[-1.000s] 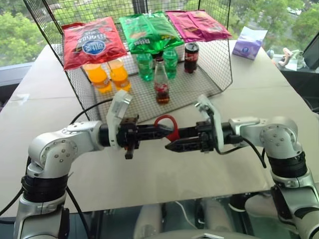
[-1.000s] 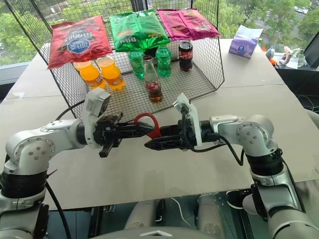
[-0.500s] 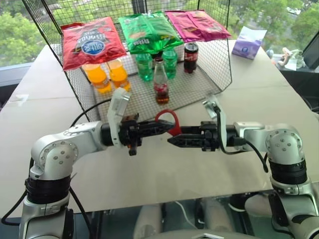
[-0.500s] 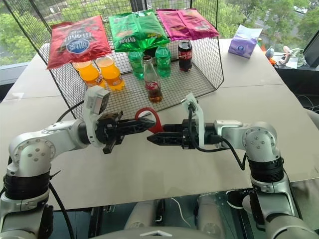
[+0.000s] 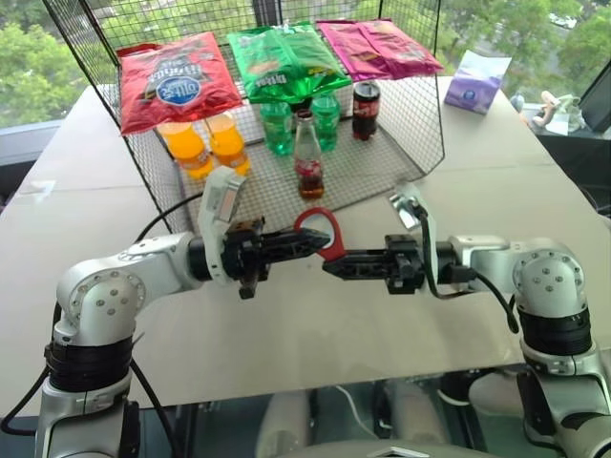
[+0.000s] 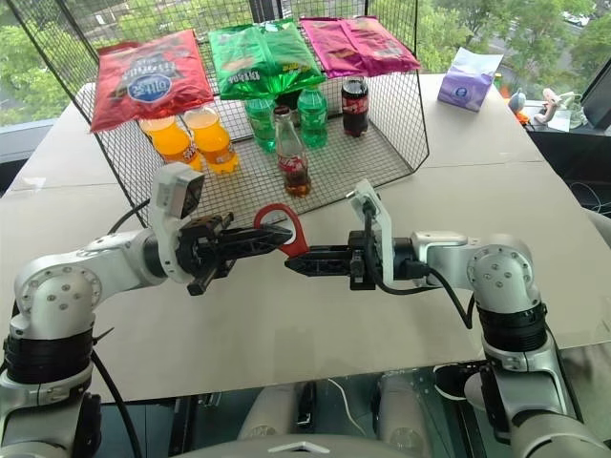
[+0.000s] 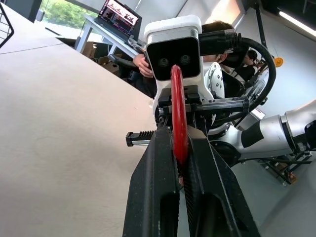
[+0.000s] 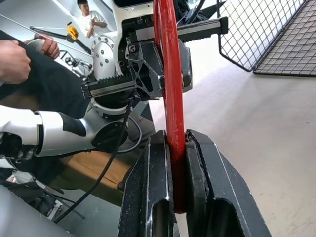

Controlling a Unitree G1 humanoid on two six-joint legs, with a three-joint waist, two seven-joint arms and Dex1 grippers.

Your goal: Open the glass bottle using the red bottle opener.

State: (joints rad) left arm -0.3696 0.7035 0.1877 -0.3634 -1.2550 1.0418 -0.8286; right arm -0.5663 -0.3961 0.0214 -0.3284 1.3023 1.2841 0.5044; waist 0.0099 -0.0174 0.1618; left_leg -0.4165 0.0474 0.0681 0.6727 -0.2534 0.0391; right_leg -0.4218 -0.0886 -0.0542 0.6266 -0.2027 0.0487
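Mid-handover of red bottle opener (image 5: 322, 232), held in the air in front of the wire basket (image 5: 420, 124). Best to confirm right gripper (image 5: 330, 266) bite on the handle before releasing left gripper (image 5: 307, 240). Both clamped on it now, tips nearly meeting. Glass bottle (image 5: 307, 158) upright inside basket, capped.

Pale tabletop (image 5: 535, 181), wire basket (image 5: 420, 114), window with green trees (image 5: 29, 57), daylight
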